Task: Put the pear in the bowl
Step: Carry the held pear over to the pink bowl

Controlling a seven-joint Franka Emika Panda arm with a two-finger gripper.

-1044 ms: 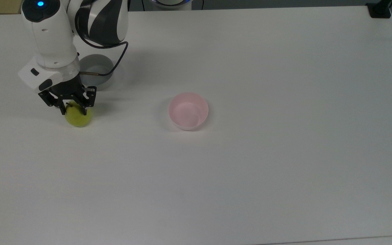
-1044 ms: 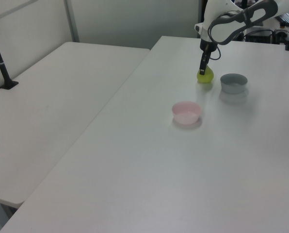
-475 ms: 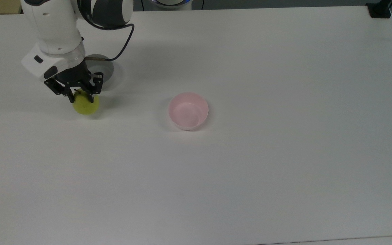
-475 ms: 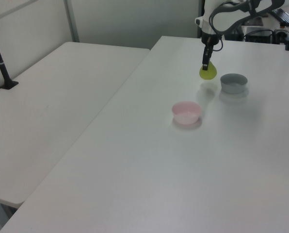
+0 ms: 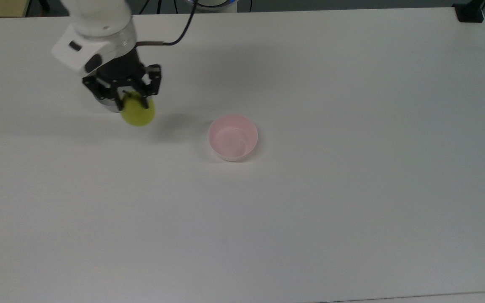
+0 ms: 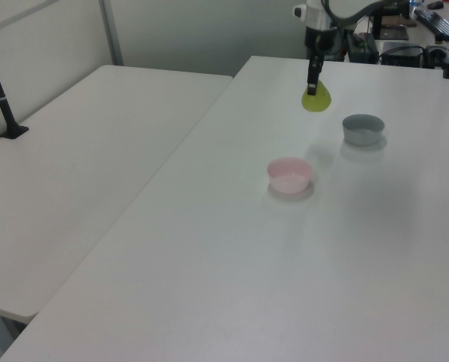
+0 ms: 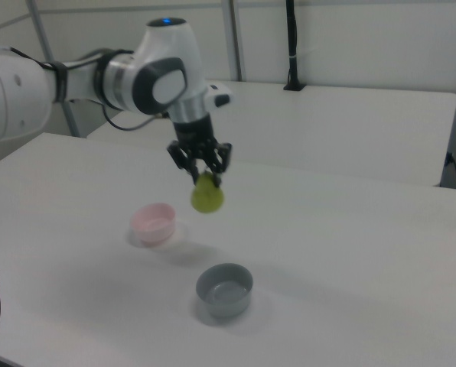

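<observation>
Gripper (image 5: 132,100): black two-finger claw on the white arm (image 7: 98,80), pointing down; clenched on the top of the pear, one finger on each side of its narrow upper end; raised well clear of the table, as the right view shows.

Pear (image 5: 138,111): yellow-green, round-bottomed; hanging from the claw in the air, not touching the table; in the top view it sits toward the table's far-left quarter, to the top view's left of the bowl and well apart from it; its soft shadow falls on the table between the two; in the left view (image 6: 316,99) it hangs above and beyond both bowls.

Bowl (image 5: 233,137): pale pink, plain inside, upright, nothing in it; standing near the middle of the table, somewhat toward the far edge and the top view's left; in the right view (image 7: 154,222) it lies below and to the right view's left of the held pear.

Grey bowl (image 7: 225,289): upright, of similar size; near the table's edge closest to the right view's camera; well apart from the pink bowl.

Table (image 5: 352,189): white, flat; a second white table (image 6: 81,173) stands beside it at the left view's left.
</observation>
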